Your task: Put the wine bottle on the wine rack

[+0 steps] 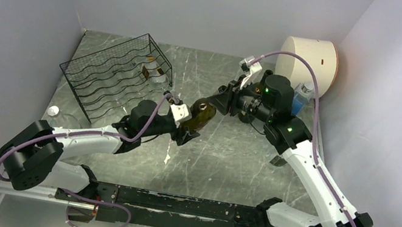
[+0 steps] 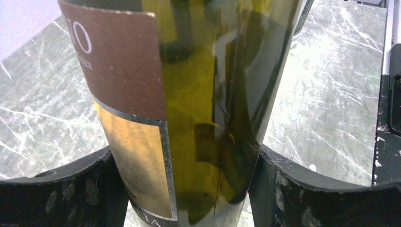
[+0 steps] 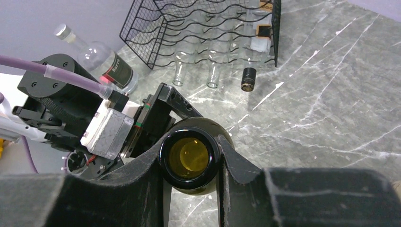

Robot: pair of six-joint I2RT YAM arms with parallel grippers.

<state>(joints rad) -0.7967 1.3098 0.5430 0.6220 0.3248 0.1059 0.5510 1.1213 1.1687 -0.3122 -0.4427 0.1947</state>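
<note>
Two grips hold the wine bottle [image 1: 201, 115] above the desk [image 1: 238, 169], right fingers [image 3: 142, 182] clamped on its mouth, left fingers [image 2: 56, 189] pressed against its body, near the wine rack [image 1: 112, 74], racking not yet done.

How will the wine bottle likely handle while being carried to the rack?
Glossy glass on the wine bottle suggests it is rigid, probably slippery, and breakable if dropped. Its open mouth and see-through body hint it is empty, so fairly light. Its round body would likely roll on the table.
</note>
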